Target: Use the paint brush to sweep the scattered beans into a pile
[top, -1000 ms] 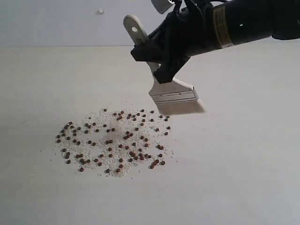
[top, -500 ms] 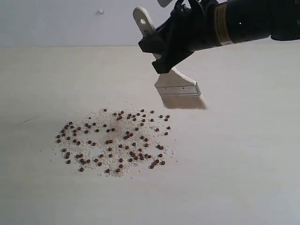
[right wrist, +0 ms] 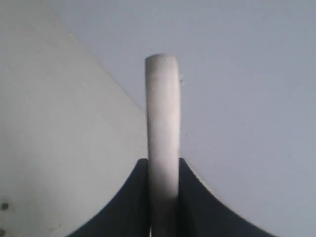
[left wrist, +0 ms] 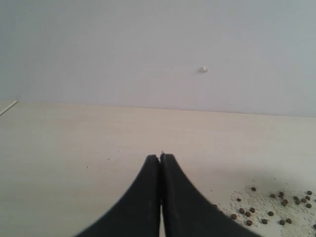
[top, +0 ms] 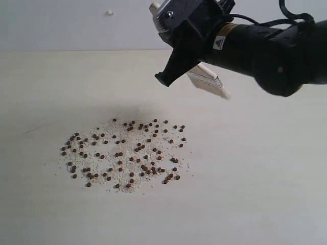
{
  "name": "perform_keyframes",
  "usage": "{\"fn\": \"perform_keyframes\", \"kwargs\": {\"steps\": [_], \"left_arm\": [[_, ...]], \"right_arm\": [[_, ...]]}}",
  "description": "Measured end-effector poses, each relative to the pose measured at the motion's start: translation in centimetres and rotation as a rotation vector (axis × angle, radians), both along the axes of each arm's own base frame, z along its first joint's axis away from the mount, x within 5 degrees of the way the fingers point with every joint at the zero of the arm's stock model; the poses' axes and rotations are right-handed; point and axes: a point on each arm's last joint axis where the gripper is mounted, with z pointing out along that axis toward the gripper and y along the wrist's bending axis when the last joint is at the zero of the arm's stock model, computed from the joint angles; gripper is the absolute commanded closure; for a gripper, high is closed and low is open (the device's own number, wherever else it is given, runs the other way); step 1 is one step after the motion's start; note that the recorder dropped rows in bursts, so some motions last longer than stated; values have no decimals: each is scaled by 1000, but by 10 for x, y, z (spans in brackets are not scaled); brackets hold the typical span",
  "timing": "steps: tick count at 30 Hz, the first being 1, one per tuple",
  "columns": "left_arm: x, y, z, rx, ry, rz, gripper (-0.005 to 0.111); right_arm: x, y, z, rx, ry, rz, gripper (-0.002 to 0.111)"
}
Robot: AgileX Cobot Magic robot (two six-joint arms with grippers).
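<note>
The beans [top: 122,152] are spread in a loose, wide patch on the pale table [top: 265,184], left of centre and toward the near side, mixed in with fine whitish crumbs [top: 110,133]. That's the exterior view. Up above and off to the far right of the patch, the right gripper [top: 171,69] has the paint brush [top: 207,80] clamped by its wooden handle. The brush is tilted, bristles pointing down and to the right, handle end poking up past the gripper. It's well apart from the beans, and as far as I can tell it's up off the table. There's a plain grey wall [top: 61,25] behind, with one little white speck [top: 109,12] on it.

In the left wrist view, the left gripper [left wrist: 160,160] has its two black fingers pressed flat together with nothing between them, just sitting over bare table [left wrist: 74,148]. The edge of the bean patch [left wrist: 276,202] shows on the table a bit beyond it, and the same wall speck [left wrist: 203,69] shows too.

In the right wrist view, the jaws of the right gripper [right wrist: 163,163] are only a little way apart, squeezed tight on both sides of the brush handle [right wrist: 162,113], which sticks straight out past the fingertips. The bristles are out of sight here.
</note>
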Motion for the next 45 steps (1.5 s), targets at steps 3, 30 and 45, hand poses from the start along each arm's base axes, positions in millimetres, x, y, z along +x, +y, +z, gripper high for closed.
{"fn": "perform_keyframes", "kwargs": {"steps": [3,30,45], "left_arm": [[0,0,0,0,0,0,107],[0,0,0,0,0,0,107],[0,0,0,0,0,0,107]], "right_arm": [[-14,12,6,46,-139,-92,108],[0,3,-86,67,-121,-545,108],[-9,40,-104,399,134,-223,108]]}}
